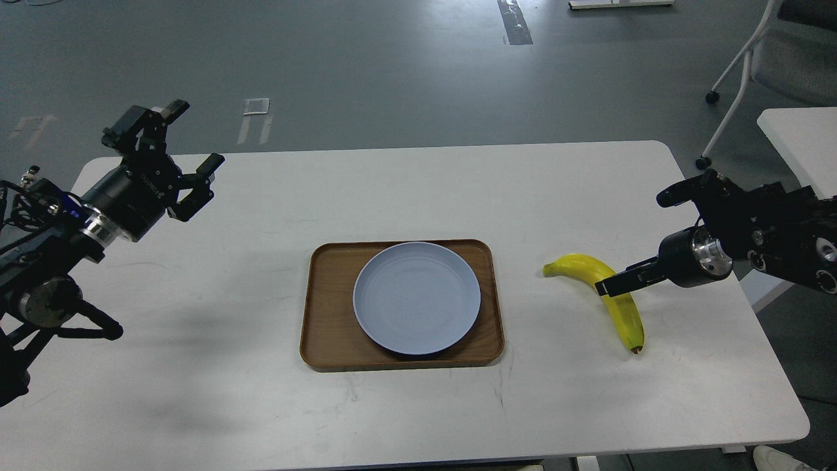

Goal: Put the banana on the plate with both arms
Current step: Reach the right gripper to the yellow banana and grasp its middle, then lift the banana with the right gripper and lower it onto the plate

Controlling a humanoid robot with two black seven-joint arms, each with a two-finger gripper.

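The yellow banana (626, 317) lies on the white table (418, 190), right of the tray, its dark tip toward the front. The pale blue-grey plate (416, 297) sits empty on the brown wooden tray (329, 320) at the table's middle. My right gripper (613, 284) comes in from the right, seen edge-on as one thin dark bar, with its tip over the banana's middle. I cannot tell whether it touches the banana or whether it is open. My left gripper (194, 136) is open and empty, held above the table's far left corner, far from the plate.
A second white table (794, 134) and a wheeled chair (771, 62) stand off the right side. The grey floor lies beyond the table's far edge.
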